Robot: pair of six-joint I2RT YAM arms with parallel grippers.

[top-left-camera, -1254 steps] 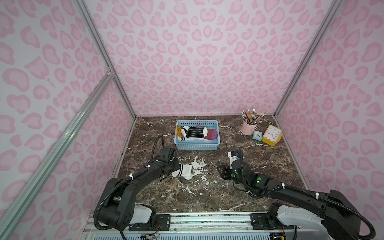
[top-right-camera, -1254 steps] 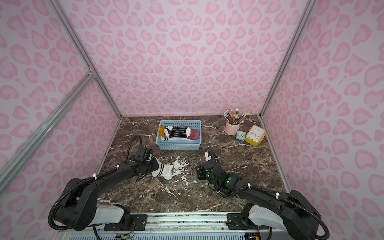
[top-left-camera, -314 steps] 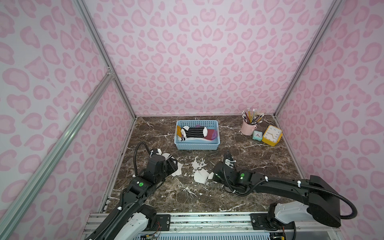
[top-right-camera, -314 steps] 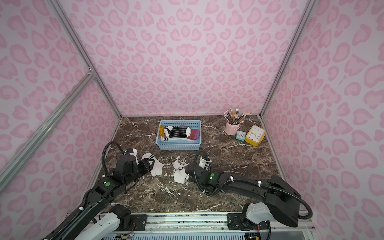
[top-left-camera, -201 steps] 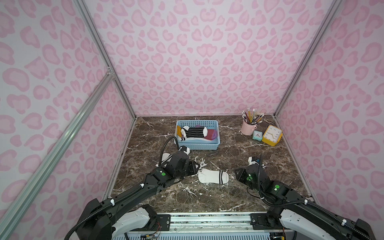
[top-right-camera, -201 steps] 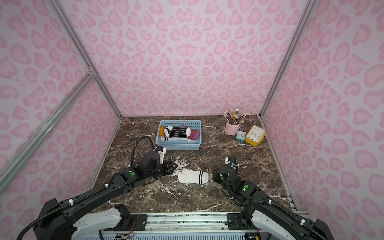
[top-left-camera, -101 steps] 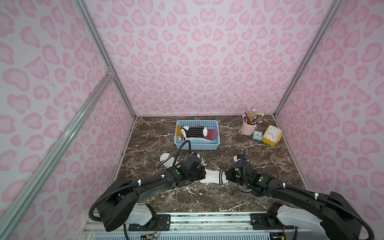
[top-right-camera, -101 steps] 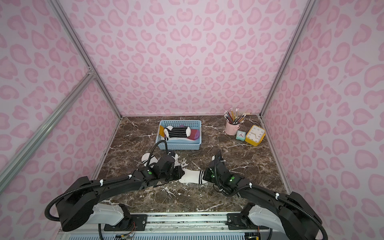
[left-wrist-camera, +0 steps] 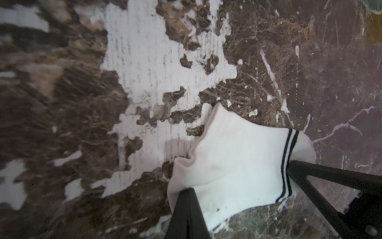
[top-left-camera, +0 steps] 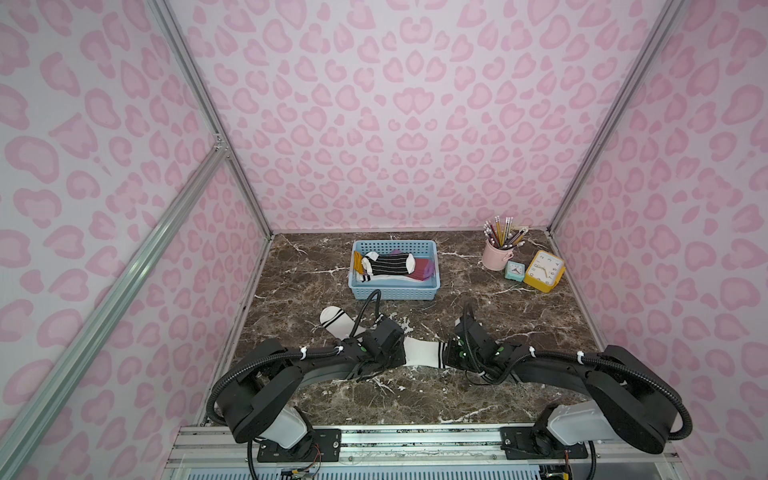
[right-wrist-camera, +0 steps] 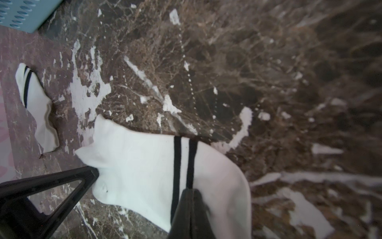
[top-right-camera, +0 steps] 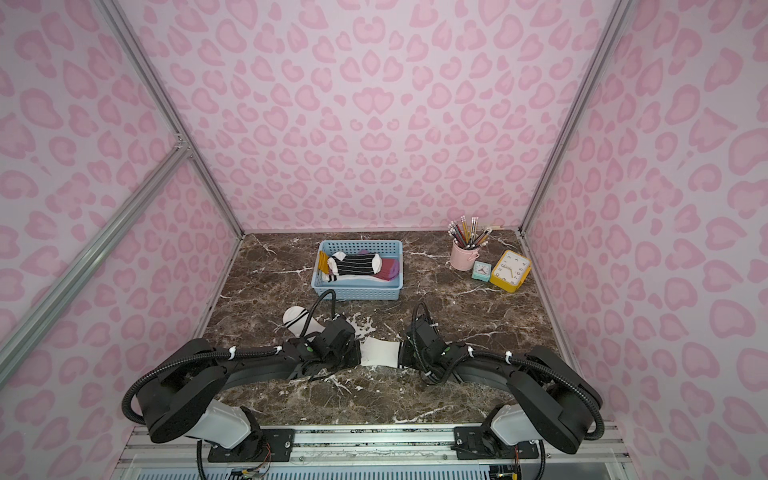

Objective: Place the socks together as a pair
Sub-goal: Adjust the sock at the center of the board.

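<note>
A white sock [top-left-camera: 424,353] [top-right-camera: 380,353] with two black bands lies stretched between my two grippers near the table's front middle. My left gripper [top-left-camera: 400,354] [left-wrist-camera: 187,193] is shut on its cuff end. My right gripper [top-left-camera: 448,355] [right-wrist-camera: 191,193] is shut on it at the black bands, near the toe. A matching white sock [top-left-camera: 333,322] [right-wrist-camera: 35,107] lies to the left and farther back, partly hidden by the left arm's cable in both top views. Further socks, a black striped one [top-left-camera: 388,264] and a maroon one [top-left-camera: 422,268], lie in the blue basket [top-left-camera: 395,293].
A pink pencil cup [top-left-camera: 496,257], a small teal clock [top-left-camera: 514,270] and a yellow clock [top-left-camera: 543,270] stand at the back right. Pink patterned walls close in the brown marble table [top-left-camera: 519,316] on three sides.
Both arms have come in toward the middle sock from either side. Their jaws have closed on its two ends. The sock at the left has not moved.
</note>
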